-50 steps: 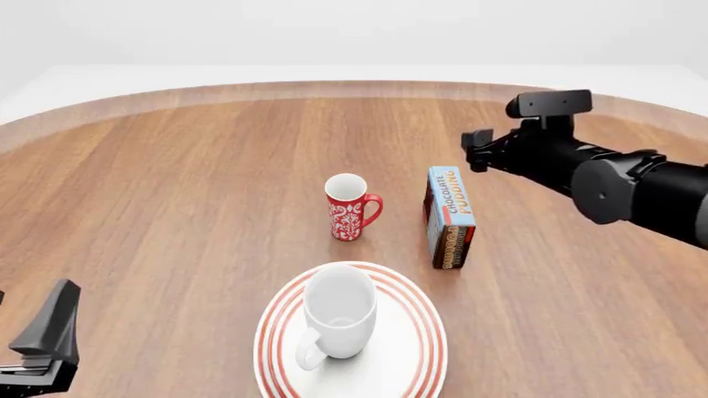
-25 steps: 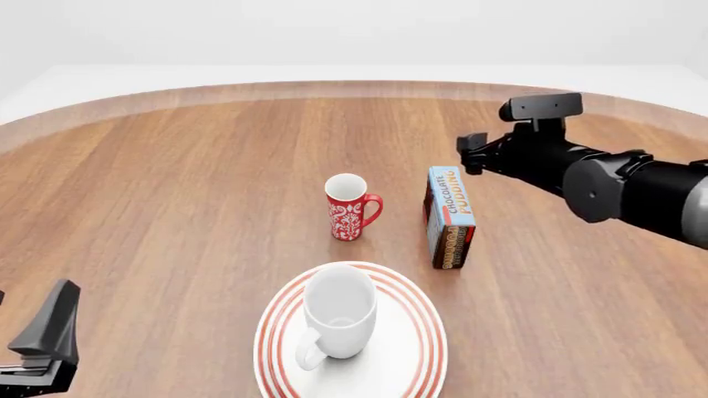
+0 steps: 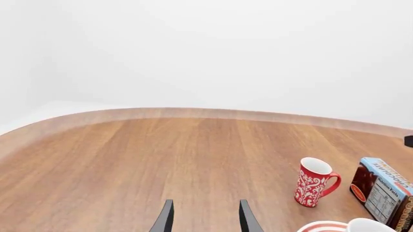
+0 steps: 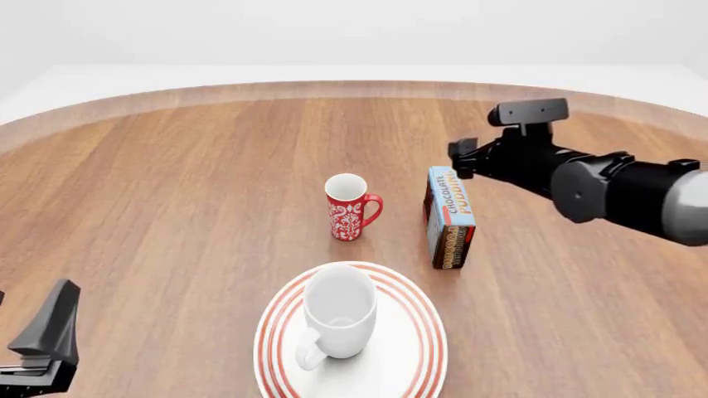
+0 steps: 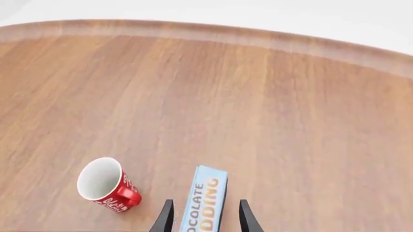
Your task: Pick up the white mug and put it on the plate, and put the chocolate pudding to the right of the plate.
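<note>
The white mug (image 4: 337, 319) stands upright on the red-ringed plate (image 4: 426, 352) at the near middle, handle toward the near left. The chocolate pudding (image 4: 450, 217) lies on the table behind and to the right of the plate, its light-blue face up. My right gripper (image 4: 465, 157) is open and hovers above the carton's far end; in the right wrist view the carton (image 5: 203, 200) lies between the fingertips (image 5: 166, 217). My left gripper (image 4: 46, 336) is open and empty at the near left edge, away from everything. The left wrist view shows the mug's rim (image 3: 369, 225) and the plate's edge (image 3: 319, 227).
A slim red mug with white pattern (image 4: 350, 207) stands upright just left of the carton and behind the plate; it also shows in the right wrist view (image 5: 106, 183) and the left wrist view (image 3: 314, 182). The round wooden table's far edge (image 4: 332, 87) curves behind.
My right gripper has moved left and a little lower, toward the far end of the pudding carton. The left arm, mugs, plate and carton have not moved.
</note>
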